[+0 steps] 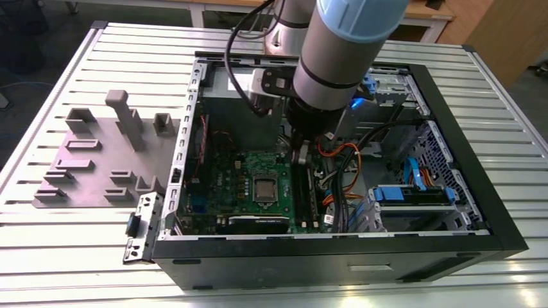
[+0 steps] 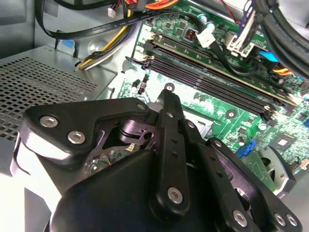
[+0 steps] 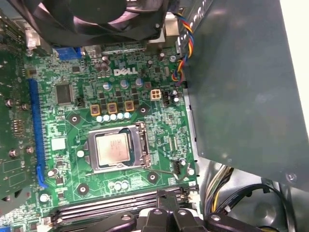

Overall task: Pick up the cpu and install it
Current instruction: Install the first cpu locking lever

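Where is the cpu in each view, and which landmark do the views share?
Exterior view: cpu in the socket frame, mid-board.
First wrist view: cpu in the same frame, board centre.
Shared landmark: black memory slots, seen in the second wrist view too.

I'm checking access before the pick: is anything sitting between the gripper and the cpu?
Nothing visible. In the first wrist view the cpu lies uncovered in its socket frame on the motherboard, with bare board between it and the gripper; the fan is off to the far side.
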`<move>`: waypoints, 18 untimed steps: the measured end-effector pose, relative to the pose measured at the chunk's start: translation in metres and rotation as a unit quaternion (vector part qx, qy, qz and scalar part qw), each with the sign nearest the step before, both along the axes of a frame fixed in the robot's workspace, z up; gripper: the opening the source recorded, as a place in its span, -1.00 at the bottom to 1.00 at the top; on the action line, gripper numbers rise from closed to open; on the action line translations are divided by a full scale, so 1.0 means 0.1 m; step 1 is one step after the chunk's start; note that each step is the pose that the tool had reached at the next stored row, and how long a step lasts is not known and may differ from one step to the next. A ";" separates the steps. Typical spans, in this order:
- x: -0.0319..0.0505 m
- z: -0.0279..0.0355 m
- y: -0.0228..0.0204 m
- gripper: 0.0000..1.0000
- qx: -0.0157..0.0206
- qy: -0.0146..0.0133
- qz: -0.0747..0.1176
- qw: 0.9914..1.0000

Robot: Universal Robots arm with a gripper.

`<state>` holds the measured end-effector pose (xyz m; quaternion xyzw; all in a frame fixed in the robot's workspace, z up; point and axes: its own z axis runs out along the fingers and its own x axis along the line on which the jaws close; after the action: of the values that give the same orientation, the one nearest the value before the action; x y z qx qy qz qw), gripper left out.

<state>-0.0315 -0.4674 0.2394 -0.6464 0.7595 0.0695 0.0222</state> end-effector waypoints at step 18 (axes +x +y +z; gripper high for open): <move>0.014 -0.060 0.106 -0.79 0.021 0.000 -0.016 1.000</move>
<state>-0.0301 -0.4568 0.2335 -0.6339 0.7679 0.0849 0.0363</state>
